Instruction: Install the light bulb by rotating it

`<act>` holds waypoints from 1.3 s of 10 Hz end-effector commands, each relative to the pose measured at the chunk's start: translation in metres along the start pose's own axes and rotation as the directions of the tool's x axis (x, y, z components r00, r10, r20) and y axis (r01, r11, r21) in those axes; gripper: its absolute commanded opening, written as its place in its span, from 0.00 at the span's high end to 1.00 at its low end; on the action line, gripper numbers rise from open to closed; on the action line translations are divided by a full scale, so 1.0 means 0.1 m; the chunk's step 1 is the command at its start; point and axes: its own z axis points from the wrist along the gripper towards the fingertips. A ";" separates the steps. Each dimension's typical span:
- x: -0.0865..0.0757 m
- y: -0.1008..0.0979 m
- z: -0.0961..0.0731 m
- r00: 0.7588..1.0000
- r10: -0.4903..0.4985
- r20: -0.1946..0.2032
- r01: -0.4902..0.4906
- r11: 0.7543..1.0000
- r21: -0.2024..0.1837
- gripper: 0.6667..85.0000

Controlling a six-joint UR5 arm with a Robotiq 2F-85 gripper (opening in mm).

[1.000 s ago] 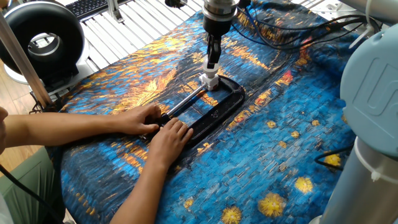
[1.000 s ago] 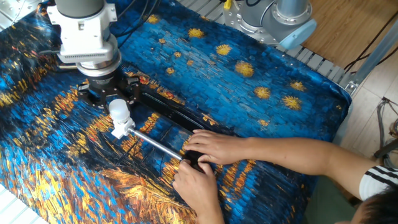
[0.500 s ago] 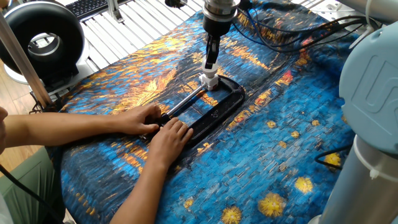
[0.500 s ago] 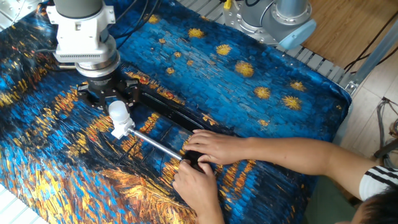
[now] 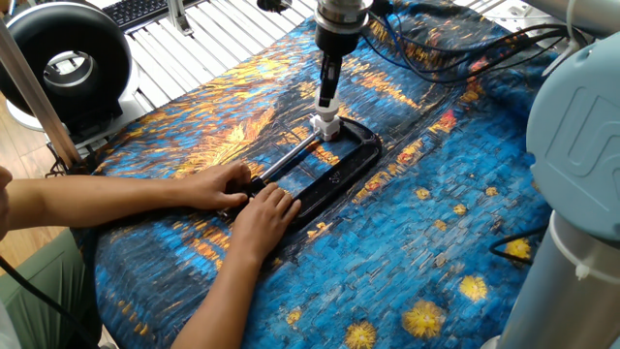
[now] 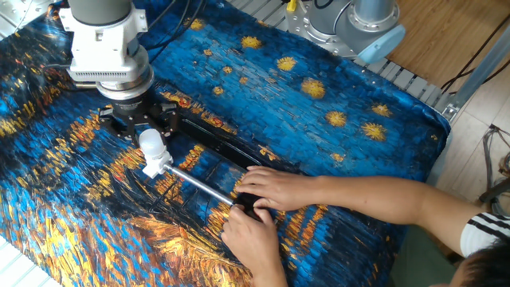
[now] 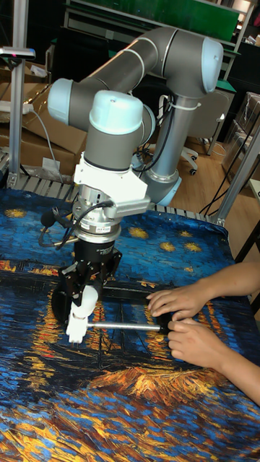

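The gripper has turned slightly: it stays pinching the light bulb [image 6: 151,145], which could cross-thread if the person's hands [image 6: 275,190] let the black clamp [image 5: 341,167] slip.

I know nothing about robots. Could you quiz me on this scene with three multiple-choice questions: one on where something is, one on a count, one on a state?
1. Where is the light bulb?
A. under the gripper, on the socket block
B. in the person's hands
C. on the floor

2. How many human hands rest on the black clamp?
A. none
B. one
C. two

3. The gripper is:
A. wide open, away from the bulb
B. shut on the bulb
C. out of sight

Answers: 1 A, the bulb sits directly below the gripper. 2 C, both hands press its near end. 3 B, its fingers close around the bulb.
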 end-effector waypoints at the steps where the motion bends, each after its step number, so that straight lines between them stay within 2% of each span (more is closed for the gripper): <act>1: -0.12 -0.13 0.03 0.982 0.178 0.057 -0.180 0.983 0.029 0.89; 3: -0.12 -0.18 0.08 0.964 0.254 0.077 -0.257 0.966 0.030 0.90; 4: -0.08 -0.15 0.06 0.960 0.273 0.059 -0.276 0.961 0.030 0.90; 5: -0.06 0.01 0.00 0.951 0.307 0.014 -0.308 0.951 0.011 0.88; 6: -0.02 0.20 -0.08 0.948 0.315 -0.047 -0.316 0.948 -0.018 0.72; 7: 0.06 0.25 -0.12 0.956 0.278 -0.090 -0.282 0.959 -0.030 0.50; 8: 0.09 0.28 -0.13 0.961 0.254 -0.106 -0.260 0.964 -0.048 0.35; 9: 0.09 0.28 -0.12 0.965 0.237 -0.112 -0.243 0.969 -0.046 0.30; 10: 0.09 0.31 -0.13 0.966 0.232 -0.112 -0.240 0.968 -0.068 0.29; 11: 0.09 0.32 -0.17 0.967 0.232 -0.109 -0.241 0.967 -0.077 0.27; 13: 0.14 0.33 -0.31 0.964 0.230 -0.133 -0.243 0.966 -0.092 0.27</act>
